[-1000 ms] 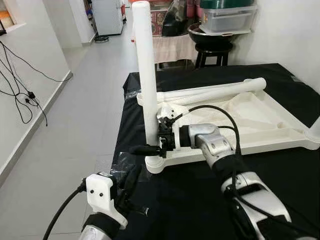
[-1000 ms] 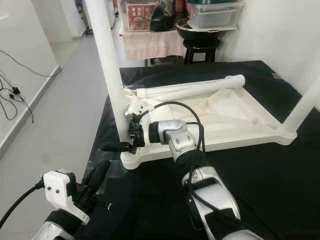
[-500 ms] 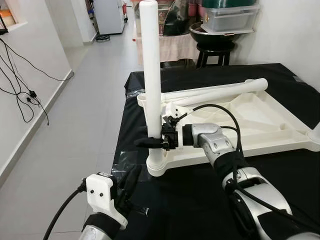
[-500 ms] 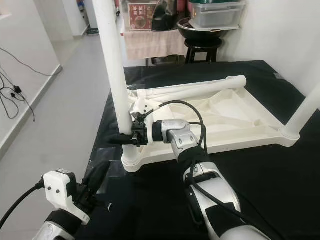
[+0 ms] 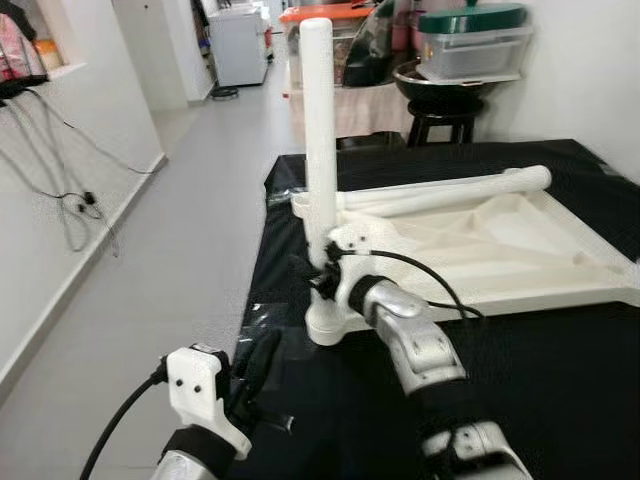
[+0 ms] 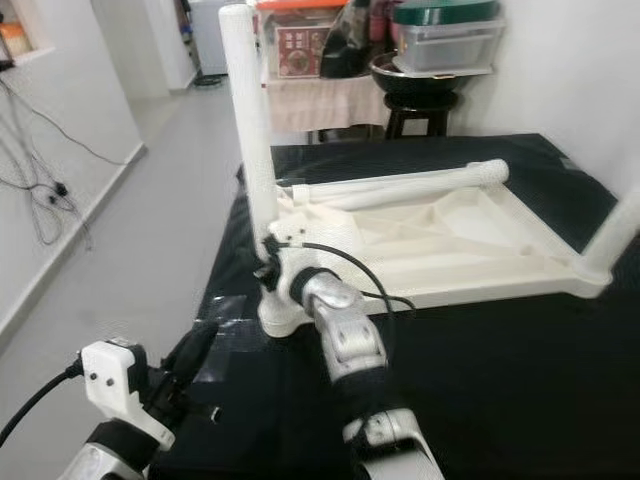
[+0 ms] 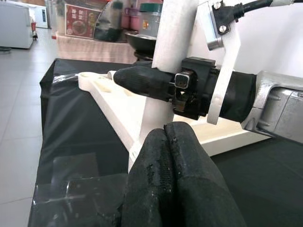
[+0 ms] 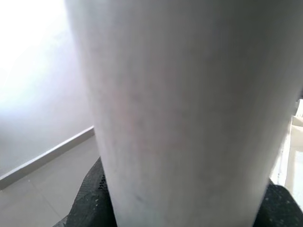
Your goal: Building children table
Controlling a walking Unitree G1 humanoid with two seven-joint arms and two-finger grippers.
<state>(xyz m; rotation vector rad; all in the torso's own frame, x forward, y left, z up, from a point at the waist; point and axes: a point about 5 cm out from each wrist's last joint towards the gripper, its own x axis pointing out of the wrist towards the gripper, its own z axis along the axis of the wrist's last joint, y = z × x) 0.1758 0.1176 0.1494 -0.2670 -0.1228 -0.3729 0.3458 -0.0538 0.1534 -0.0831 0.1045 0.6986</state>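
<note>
White tabletop (image 5: 520, 245), inverted on black cloth (image 5: 560, 370); upright leg (image 5: 320, 130) at its near-left corner, right gripper (image 5: 316, 278) clamped on it. Left gripper (image 7: 176, 156) in front of that corner; fingers pressed together, empty.

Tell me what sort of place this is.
Probably a lived-in home, in a room that opens onto a hallway: a grey tiled floor, a stool stacked with lidded storage containers, and a white appliance down the corridor.

The upright leg (image 8: 184, 113) is blurred at close range; the right gripper (image 5: 318, 278) partly hides its socket (image 5: 325, 325).
</note>
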